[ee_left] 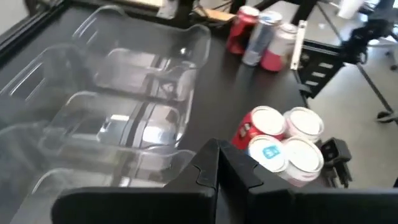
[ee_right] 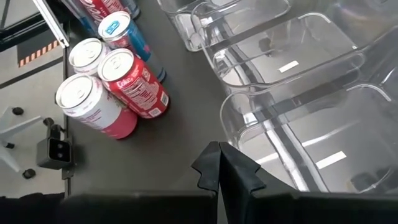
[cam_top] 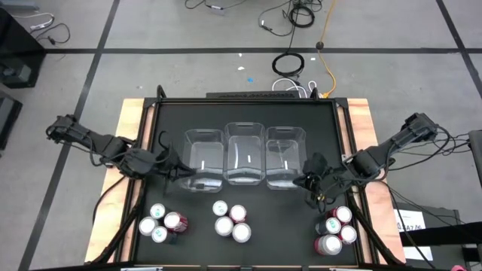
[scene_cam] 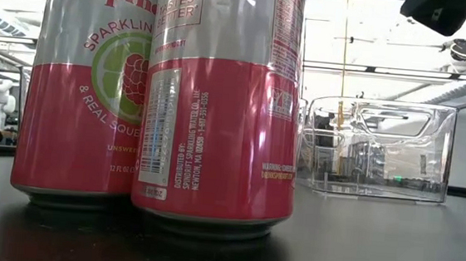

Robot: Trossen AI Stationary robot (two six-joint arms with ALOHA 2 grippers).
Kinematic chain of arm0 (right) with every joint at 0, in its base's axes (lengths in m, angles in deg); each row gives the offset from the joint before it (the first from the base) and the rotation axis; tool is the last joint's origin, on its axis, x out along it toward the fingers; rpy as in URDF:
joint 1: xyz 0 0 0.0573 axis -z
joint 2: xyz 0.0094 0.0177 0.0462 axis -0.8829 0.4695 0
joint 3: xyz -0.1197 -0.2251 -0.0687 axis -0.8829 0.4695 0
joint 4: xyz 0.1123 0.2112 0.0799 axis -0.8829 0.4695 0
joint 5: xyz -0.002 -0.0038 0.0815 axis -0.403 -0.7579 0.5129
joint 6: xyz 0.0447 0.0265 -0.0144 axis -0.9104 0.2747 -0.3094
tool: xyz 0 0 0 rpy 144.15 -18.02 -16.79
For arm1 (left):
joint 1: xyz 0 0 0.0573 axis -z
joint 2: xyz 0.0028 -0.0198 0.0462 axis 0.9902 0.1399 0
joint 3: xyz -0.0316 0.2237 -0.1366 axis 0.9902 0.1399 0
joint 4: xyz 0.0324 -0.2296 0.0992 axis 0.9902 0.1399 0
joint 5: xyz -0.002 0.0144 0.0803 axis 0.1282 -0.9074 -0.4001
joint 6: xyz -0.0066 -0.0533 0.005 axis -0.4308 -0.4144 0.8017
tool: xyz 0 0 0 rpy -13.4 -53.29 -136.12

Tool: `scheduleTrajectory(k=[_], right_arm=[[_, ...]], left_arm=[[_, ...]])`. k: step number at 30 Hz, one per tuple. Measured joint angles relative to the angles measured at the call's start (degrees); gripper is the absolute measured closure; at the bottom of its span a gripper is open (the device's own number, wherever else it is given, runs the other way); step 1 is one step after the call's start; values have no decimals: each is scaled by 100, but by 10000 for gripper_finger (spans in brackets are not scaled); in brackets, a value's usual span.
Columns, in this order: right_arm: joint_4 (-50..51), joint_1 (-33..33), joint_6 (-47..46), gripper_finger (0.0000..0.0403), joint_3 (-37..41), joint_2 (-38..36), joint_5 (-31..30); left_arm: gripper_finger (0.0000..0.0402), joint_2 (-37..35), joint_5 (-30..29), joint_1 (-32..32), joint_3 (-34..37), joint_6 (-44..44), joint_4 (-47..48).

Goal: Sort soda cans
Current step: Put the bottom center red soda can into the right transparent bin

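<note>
Three clear bins [cam_top: 245,154] sit side by side in the middle of the black table [cam_top: 245,113], and all three look empty. No can has gone in yet.

The soda cans stand in three little bunches on the side of the bins nearer the table's front edge. One bunch [cam_top: 160,223] is off toward the left arm, one bunch [cam_top: 230,220] is right in front of the middle bin, and one bunch [cam_top: 336,228] is off toward the right arm.

The left gripper [cam_top: 183,177] hangs high up by the left bin's front corner. Its fingers are pinched tight together and hold nothing. The right gripper [cam_top: 316,187] hangs high up by the right bin's front corner, and its fingers are pinched together with nothing in them too.

Here is what I think could go wrong. The cans in each bunch touch each other. If a gripper comes down with its fingers not opened wide enough, it could bump a can's top and tip it. If a finger slides between two cans, it could push the next can over, and that can might roll. Both grippers are well above the bins now, but a fast, low swing could knock a bin out of line.
</note>
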Motion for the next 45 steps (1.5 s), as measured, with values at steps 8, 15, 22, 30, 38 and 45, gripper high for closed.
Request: scheduleTrajectory(k=[8,15,22,30,38,45], right_arm=[[7,-90,-482,403,-2,2,-136],[65,-35,-1133,403,-4,2,-368],[407,111,-1887,403,-4,2,-348],[628,82,-2599,403,-7,2,-299],[1080,72,-2984,403,-7,2,-299],[1086,72,-2869,403,-7,4,-299]], left_arm=[[391,-265,69,130,1501,733,-2547],[391,-1172,413,73,2611,612,-3226],[391,-2720,488,-99,2734,1114,-2035],[391,-3884,693,-123,2739,1173,-647],[391,-4079,330,-123,2741,1539,-614],[391,-4042,214,-240,3401,1969,-1994]])
